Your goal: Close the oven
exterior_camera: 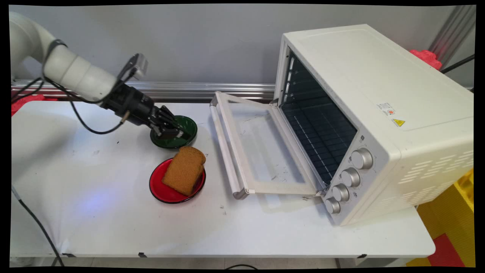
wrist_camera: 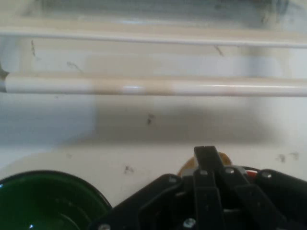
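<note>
Here, at a white table (exterior_camera: 94,189), the arm's black gripper (exterior_camera: 178,133) hangs low over a green plate (exterior_camera: 190,127), its fingers drawn together with nothing seen between them. The green plate looks empty, and in the hand view its dark rim (wrist_camera: 43,201) sits at about 8 o'clock from the gripper (wrist_camera: 206,158). In the main view a red plate (exterior_camera: 159,189) lies just beside the green one at roughly 6 o'clock, close to the black fingertips, and carries a thick slice of brown bread (exterior_camera: 184,170) that leans across it with its crust toward the gripper. At 3 o'clock stands a cream toaster oven (exterior_camera: 379,94) with its glass door (exterior_camera: 257,151) dropped flat onto the table, its dark wire rack (exterior_camera: 318,125) showing inside and four silver knobs (exterior_camera: 350,176) down the front corner. The door handle (exterior_camera: 225,148) is the part of the oven nearest the plates, and the hand view looks straight across bare table at that pale bar (wrist_camera: 144,86). In my judgement, working well from this spot calls for a slow, level hand: the plates are shallow and light enough to skid, the bread is soft and propped rather than flat, and the handle leaves little room at 3 o'clock.
</note>
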You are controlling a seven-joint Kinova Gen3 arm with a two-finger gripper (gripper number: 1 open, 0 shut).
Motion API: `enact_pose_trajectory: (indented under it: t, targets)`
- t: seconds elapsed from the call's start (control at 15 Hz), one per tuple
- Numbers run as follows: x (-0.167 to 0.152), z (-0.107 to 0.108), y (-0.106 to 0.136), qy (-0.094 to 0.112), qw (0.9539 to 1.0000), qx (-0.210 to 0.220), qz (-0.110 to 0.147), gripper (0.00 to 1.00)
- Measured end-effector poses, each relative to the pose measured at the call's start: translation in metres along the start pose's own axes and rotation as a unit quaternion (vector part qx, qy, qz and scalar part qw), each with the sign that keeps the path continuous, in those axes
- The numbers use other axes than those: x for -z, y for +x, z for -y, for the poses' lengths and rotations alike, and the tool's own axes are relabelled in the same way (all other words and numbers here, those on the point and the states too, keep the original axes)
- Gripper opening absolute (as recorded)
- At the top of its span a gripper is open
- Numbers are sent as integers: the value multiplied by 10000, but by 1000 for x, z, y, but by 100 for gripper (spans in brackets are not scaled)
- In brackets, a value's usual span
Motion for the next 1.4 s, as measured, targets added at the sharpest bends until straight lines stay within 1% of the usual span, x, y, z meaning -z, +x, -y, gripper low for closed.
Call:
enact_pose_trajectory:
  t: [0.07, 0.2, 0.87, 1.4]
  targets:
    - [-5, 2, 0, 3, 10000, -12, 14, 0]
    - [-23, 11, -1, 14, 10000, -80, 37, 0]
    - [-76, 33, -3, 65, 9996, -289, -5, 0]
    - [-103, 39, -7, 49, 9993, -364, -28, 0]
